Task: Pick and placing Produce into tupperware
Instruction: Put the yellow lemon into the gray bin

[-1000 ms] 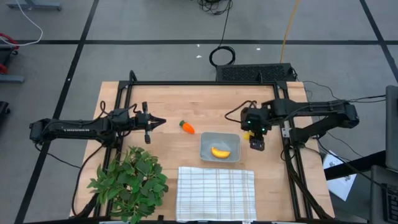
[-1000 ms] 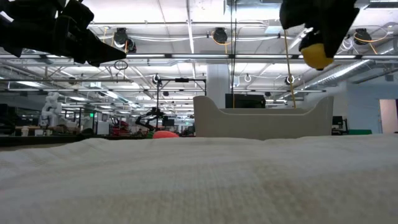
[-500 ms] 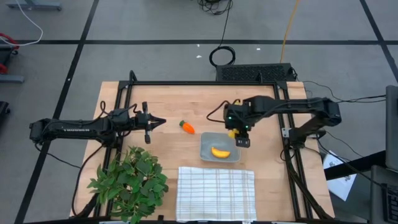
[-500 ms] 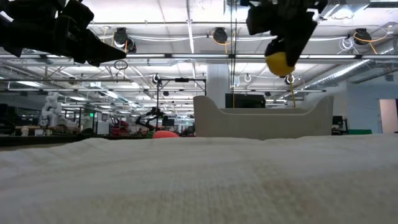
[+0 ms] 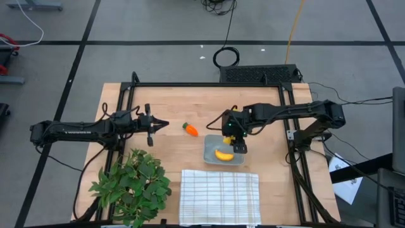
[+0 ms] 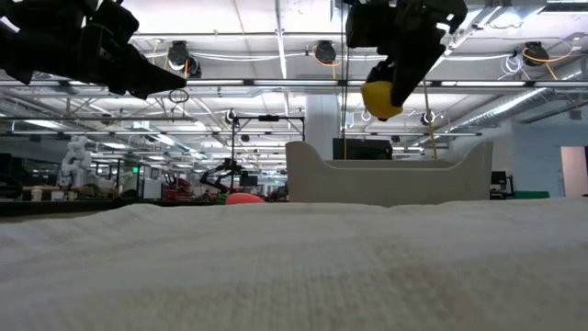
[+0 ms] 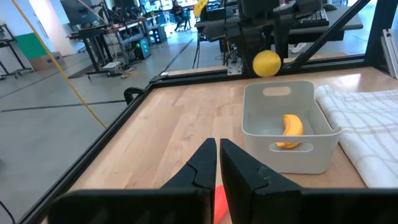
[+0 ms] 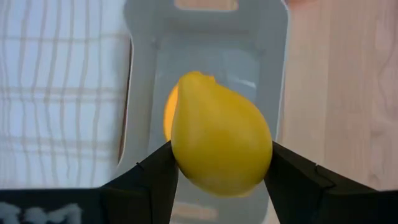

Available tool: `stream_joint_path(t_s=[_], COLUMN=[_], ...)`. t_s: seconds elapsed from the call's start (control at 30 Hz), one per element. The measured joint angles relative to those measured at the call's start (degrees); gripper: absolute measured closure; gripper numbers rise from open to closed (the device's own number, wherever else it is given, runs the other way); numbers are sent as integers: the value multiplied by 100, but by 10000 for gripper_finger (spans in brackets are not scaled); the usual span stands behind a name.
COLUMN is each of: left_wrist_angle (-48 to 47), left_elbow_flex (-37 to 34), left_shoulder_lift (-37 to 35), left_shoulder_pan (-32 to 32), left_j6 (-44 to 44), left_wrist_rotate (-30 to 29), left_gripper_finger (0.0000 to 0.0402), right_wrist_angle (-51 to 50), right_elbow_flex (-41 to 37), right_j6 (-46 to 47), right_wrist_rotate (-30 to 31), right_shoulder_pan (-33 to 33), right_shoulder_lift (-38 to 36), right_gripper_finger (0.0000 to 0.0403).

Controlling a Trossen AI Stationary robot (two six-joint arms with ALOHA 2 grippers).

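Overhead, ceiling lights (image 6: 326,51); below, wooden table (image 5: 190,101).

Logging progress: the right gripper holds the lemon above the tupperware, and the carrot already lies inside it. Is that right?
Not quite. The banana, not the carrot, lies in the tupperware; the high view shows the carrot on the table. The right gripper does hold the lemon above it.

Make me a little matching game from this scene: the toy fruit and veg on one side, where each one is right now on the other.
Things:
1. banana
2. lemon
3. carrot

Places:
A. lying on the bare wooden table, between the two arms
B. held in the right gripper, above the container
C. lying inside the container

Pairs: 1-C, 2-B, 3-A
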Motion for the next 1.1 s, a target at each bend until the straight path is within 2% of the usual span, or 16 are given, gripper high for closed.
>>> stream_joint_path(t_s=[0.57, 0.77, 1.1], left_wrist_angle=[0, 2, 2], left_elbow_flex=[0, 0, 0], left_shoulder_lift=[0, 0, 0], left_shoulder_pan=[0, 0, 0], left_j6=[-72, -72, -55], left_wrist_rotate=[18, 15, 15], left_gripper_finger=[376, 376, 376], right_wrist_angle=[1080, 1362, 1594], right_elbow_flex=[-1196, -1362, -1367], right_j6=[317, -56, -1104], right_wrist_rotate=[10, 28, 486], right_shoulder_pan=[395, 571, 588], right_shoulder_lift=[2, 2, 2], right_gripper_finger=[206, 206, 206])
